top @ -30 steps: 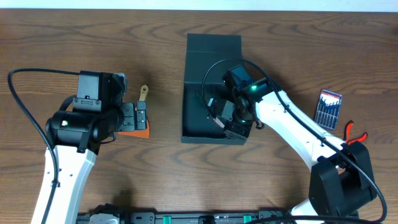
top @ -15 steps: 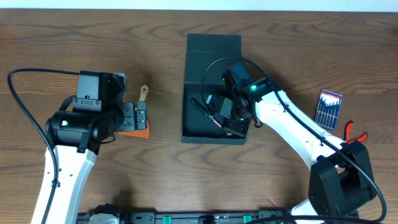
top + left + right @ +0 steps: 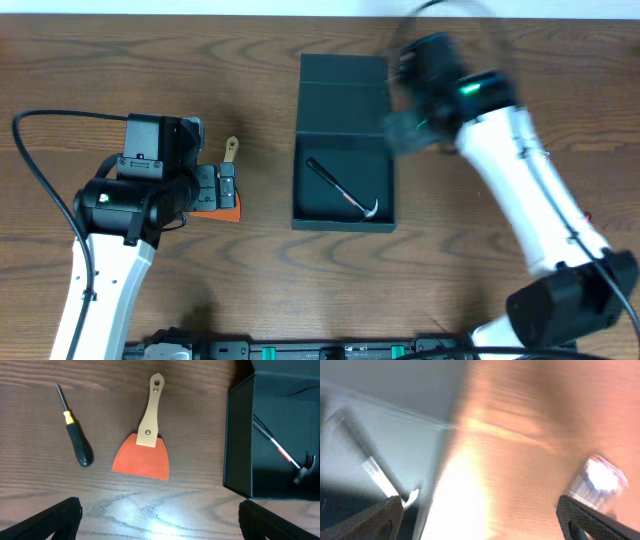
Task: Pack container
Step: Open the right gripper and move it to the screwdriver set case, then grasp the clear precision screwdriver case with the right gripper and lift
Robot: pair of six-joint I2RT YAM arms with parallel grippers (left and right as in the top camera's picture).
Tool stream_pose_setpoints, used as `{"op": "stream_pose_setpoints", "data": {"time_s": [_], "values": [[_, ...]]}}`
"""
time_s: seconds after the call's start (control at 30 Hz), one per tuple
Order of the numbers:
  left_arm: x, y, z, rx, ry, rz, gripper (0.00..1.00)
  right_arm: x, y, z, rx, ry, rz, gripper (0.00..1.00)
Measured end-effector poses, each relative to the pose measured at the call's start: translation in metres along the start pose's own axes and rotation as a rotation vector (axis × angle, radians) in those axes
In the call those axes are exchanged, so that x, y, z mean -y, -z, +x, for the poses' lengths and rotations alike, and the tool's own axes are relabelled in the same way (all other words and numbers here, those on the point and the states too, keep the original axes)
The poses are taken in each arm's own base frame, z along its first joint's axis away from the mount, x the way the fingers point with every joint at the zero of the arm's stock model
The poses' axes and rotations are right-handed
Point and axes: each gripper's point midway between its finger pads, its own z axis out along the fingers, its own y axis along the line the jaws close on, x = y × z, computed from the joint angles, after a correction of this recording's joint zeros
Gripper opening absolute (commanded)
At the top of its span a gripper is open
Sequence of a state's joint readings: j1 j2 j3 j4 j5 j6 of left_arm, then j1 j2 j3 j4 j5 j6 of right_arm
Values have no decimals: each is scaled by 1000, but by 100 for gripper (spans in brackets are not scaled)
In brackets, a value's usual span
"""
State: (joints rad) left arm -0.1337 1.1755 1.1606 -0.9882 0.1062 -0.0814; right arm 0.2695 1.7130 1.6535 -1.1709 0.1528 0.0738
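While the left pincer [image 3: 217, 188] is hanging wide and empty at the left of the overhead frame, its wrist camera is looking straight down on the counter [image 3: 200, 390]. A screwdriver [image 3: 75, 442] is lying at the upper left of that view. A scraper [image 3: 142, 455] is lying in the middle, blade toward the bottom edge and handle pointing up. The two are well apart, and neither is touching the container [image 3: 237, 445].

That container is sitting at the centre of the overhead frame with its lid [image 3: 343, 78] folded back toward the top. A hammer [image 3: 343, 190] is already lying slantwise on its floor, head at the lower right.

Packing looks under way, and the blue screwdriver set at the right is probably the next piece. To do it well, the right pincer should be closing across the set's narrow width, not its length. It should be lifting high enough to clear the near wall and letting go low over the bare floor beside the hammer.

At the upper right, just beside the lid, the right pincer [image 3: 403, 128] is showing only as a blur. Its wrist view shows the fingers spread wide with nothing between them.
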Motion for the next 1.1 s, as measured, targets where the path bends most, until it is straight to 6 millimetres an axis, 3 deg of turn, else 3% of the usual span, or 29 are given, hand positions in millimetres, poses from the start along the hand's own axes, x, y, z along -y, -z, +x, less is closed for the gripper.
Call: {"op": "stream_pose_setpoints", "data": {"time_s": [0.07,0.17,0.5,0.6,0.73,0.93,1.1], "values": [[0,0,0,0,0,0,98,42,4,1,-11,-186,47,99],[0,0,0,0,0,0,99,90,3,13,-39,-374,98,99],[0,0,0,0,0,0,98,209,0,56,-64,-767,218,99],[0,0,0,0,0,0,99,231,-12,72,-109,-824,234,99],[0,0,0,0,0,0,99,245,-49,93,-226,-839,224,99],[0,0,0,1,0,0,98,239,-113,110,-378,-761,161,99],[0,0,-1,6,0,1,98,231,-140,113,-421,-693,123,99]]}}
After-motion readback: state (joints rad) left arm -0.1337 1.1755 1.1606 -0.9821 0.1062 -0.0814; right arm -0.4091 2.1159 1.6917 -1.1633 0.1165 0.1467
